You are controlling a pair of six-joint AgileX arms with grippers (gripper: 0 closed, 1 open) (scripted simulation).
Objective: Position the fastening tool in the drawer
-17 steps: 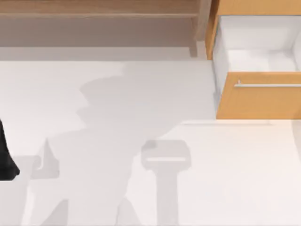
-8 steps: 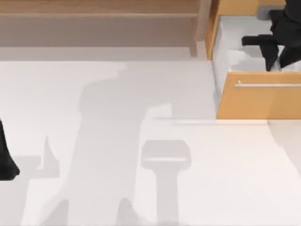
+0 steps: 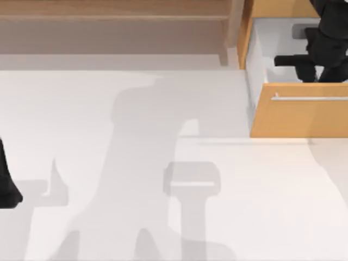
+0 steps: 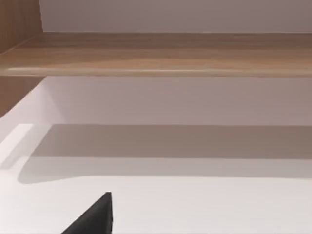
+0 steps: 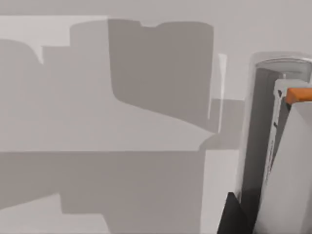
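White tabletop (image 3: 109,109) w/ wood shelf (image 3: 109,11) along the far edge; the drawer (image 3: 299,117) sits at far right, pulled open, white inside, silver bar handle (image 3: 310,98) across its orange-brown front. Right gripper (image 3: 318,68) hangs over the drawer's open cavity. Right wrist view shows the fastening tool (image 5: 280,146), grey body w/ orange tab, close against the gripper, white drawer floor behind; looks grasped, but can't tell for sure. Left gripper (image 3: 5,185) is parked at the table's left edge; claw state can't tell.
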